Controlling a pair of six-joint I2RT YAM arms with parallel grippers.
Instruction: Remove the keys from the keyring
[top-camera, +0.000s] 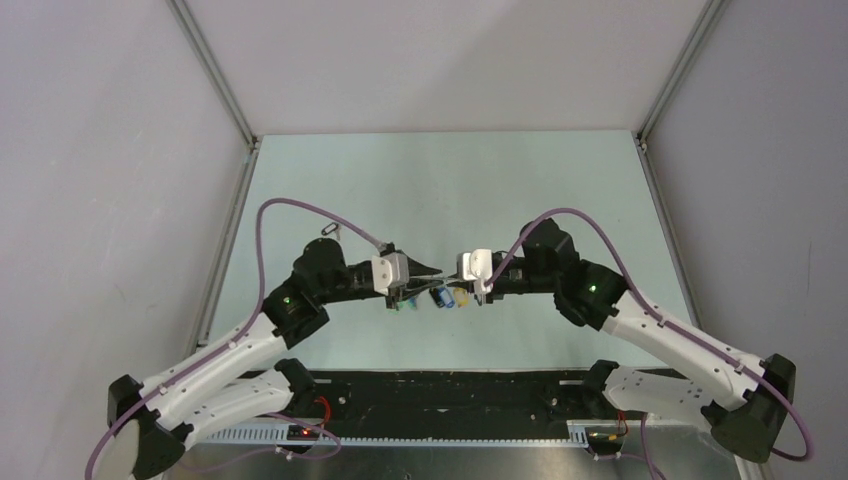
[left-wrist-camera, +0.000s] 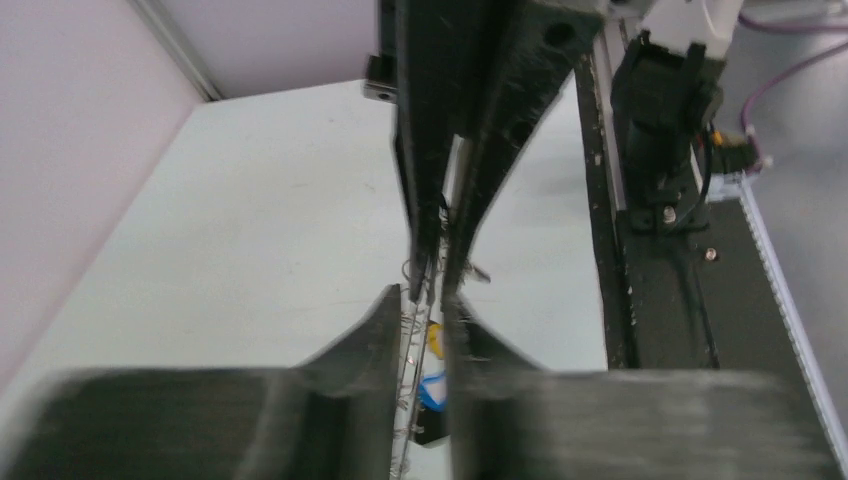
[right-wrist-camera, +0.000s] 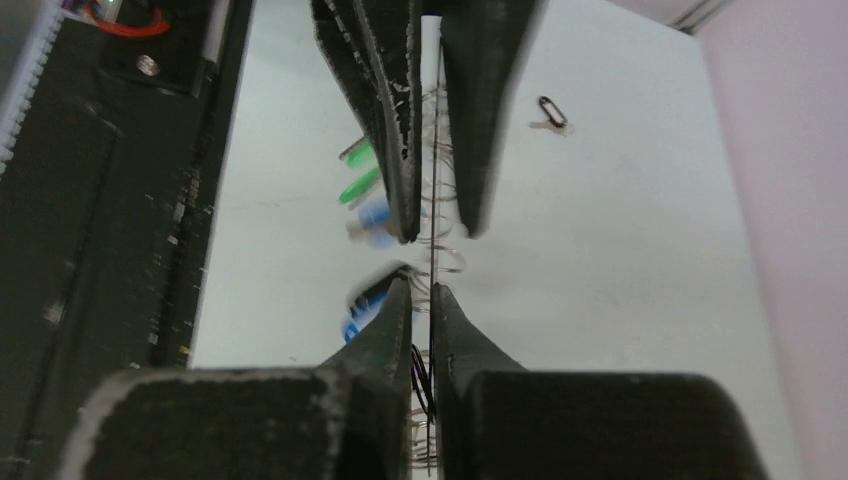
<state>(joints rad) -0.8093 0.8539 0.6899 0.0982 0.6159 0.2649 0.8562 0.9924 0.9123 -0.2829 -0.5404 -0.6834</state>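
The thin dark keyring (right-wrist-camera: 434, 190) is held edge-on between both grippers above the table, its wire running through both sets of jaws. My left gripper (top-camera: 418, 272) is opening on its left side (left-wrist-camera: 425, 300). My right gripper (top-camera: 468, 276) is shut on its right side (right-wrist-camera: 422, 290). Keys hang under the ring: green-headed ones (top-camera: 403, 305) (right-wrist-camera: 358, 172), blue-tagged ones (top-camera: 440, 297) (right-wrist-camera: 372, 213) and a yellow one (top-camera: 459, 297) (left-wrist-camera: 436, 340). A blue tag (left-wrist-camera: 435, 390) shows between the left fingers. One key with a black tag (top-camera: 328, 230) (right-wrist-camera: 550, 112) lies loose on the table, behind the left arm.
The pale green table (top-camera: 450, 180) is walled by grey panels at the left, right and back. A black base strip with cable channel (top-camera: 450, 395) runs along the near edge. Purple cables (top-camera: 300, 210) arch over both arms.
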